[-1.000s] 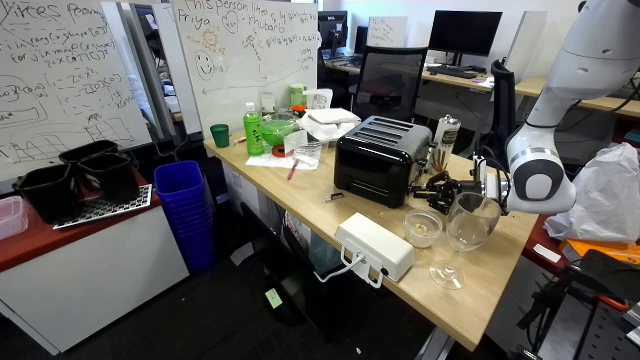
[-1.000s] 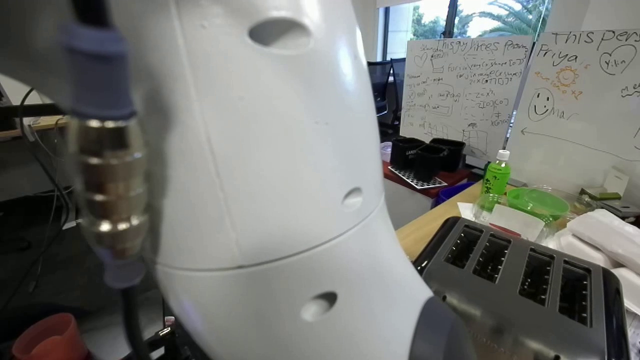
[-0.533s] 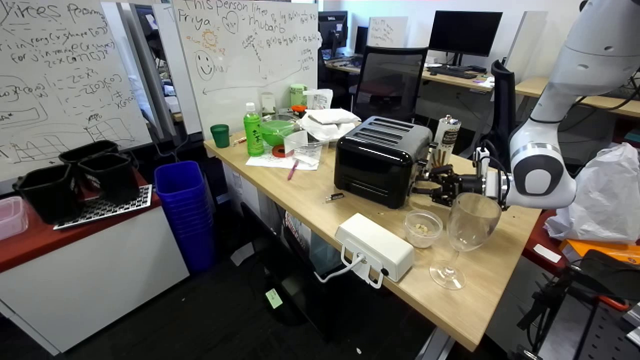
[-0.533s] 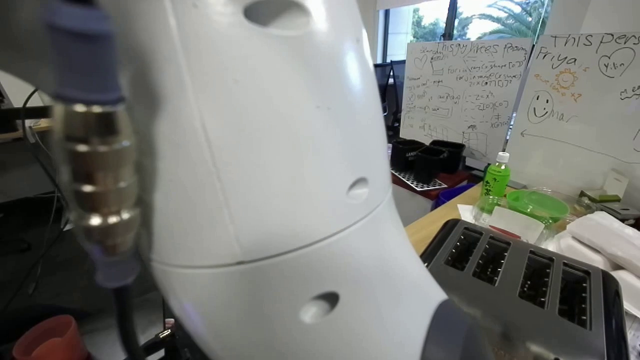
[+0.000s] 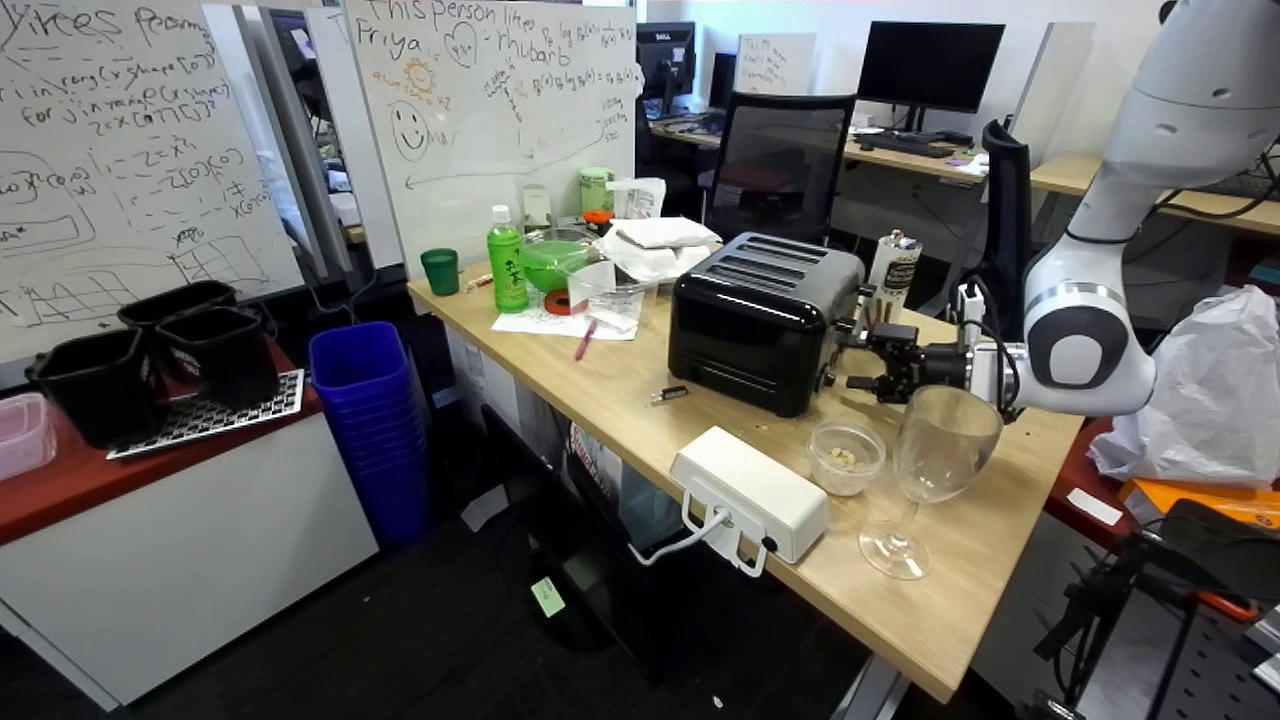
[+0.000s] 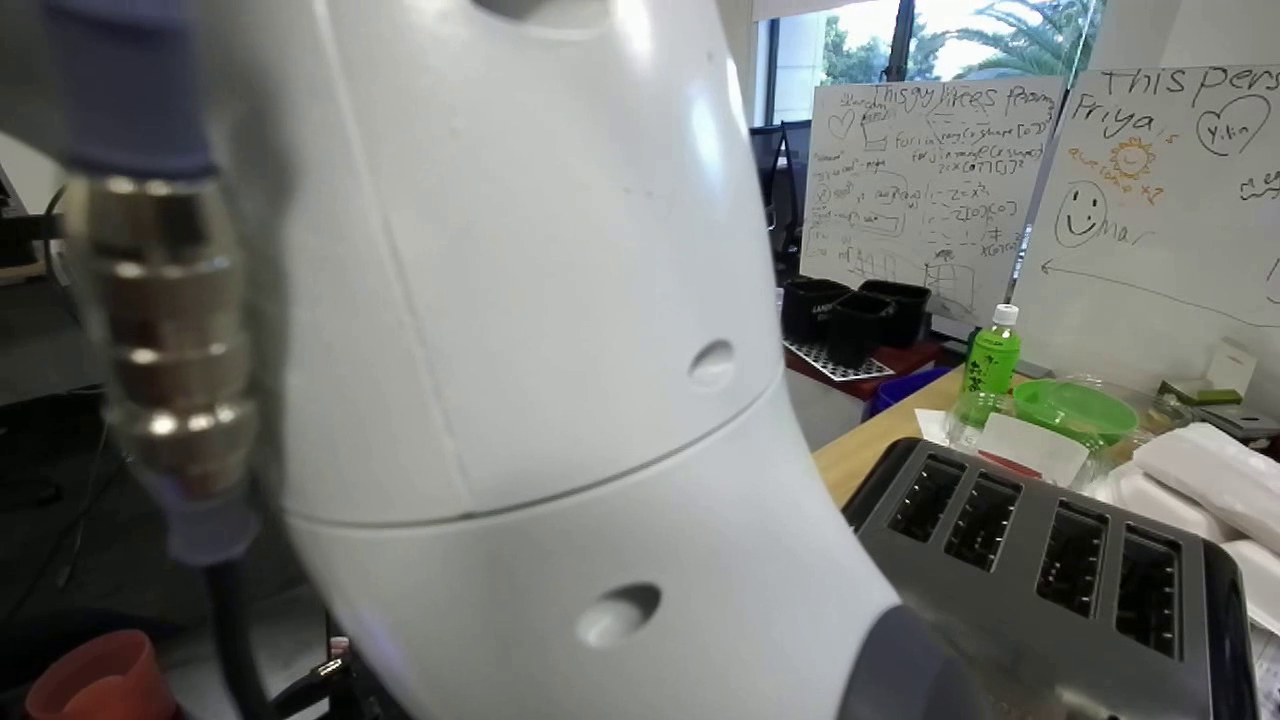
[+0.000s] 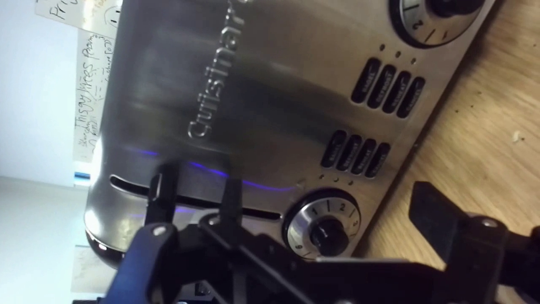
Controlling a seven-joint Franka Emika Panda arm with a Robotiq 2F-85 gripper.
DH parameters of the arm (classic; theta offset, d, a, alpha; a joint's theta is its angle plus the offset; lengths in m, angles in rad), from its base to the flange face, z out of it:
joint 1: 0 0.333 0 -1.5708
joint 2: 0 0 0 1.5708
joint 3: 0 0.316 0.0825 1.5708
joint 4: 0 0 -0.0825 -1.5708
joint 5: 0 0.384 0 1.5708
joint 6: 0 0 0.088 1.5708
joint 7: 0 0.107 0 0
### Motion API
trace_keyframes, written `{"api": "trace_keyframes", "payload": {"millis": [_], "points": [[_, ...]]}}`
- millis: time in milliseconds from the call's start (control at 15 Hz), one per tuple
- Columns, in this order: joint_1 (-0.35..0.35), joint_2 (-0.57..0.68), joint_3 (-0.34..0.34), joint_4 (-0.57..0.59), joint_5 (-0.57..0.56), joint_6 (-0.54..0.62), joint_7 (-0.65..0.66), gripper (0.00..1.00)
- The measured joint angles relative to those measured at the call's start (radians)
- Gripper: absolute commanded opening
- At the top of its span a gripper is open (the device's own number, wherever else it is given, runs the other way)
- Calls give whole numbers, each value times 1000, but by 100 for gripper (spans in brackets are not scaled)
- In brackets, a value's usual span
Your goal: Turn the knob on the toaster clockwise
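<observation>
The black toaster (image 5: 760, 330) stands on the table, slots up, and shows in both exterior views. Its brushed front fills much of the wrist view, with a black knob (image 7: 331, 238) on a numbered silver dial near the lower edge. A second knob (image 7: 455, 5) is cut off at the top right. My gripper (image 7: 327, 190) is open wide, its fingers (image 7: 231, 198) on either side of the nearer knob and apart from it. In an exterior view the gripper (image 5: 856, 362) hovers close to the toaster's front. The far part of the dial is partly hidden by the gripper's linkage.
A wine glass (image 5: 940, 450) stands just in front of the gripper, beside a clear tub (image 5: 846, 460) with small bits. A white box (image 5: 750, 490) sits at the table's edge. Behind the gripper is a tall patterned canister (image 5: 893, 270). White packages (image 5: 655, 245) lie beyond the toaster.
The gripper has gone from shut to wide open. It has also risen slightly and drawn back a little from the toaster's front. The toaster has not visibly moved.
</observation>
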Motion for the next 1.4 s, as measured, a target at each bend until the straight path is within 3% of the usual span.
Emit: {"api": "trace_keyframes", "payload": {"millis": [333, 600, 1000, 1400], "points": [[0, 0, 0, -22, 0, 0, -73, 100], [2, -19, 0, -46, 0, 0, -202, 100], [6, -115, -1, -124, 5, -1, -424, 100], [3, -210, -2, -196, 47, -15, -553, 100]]}}
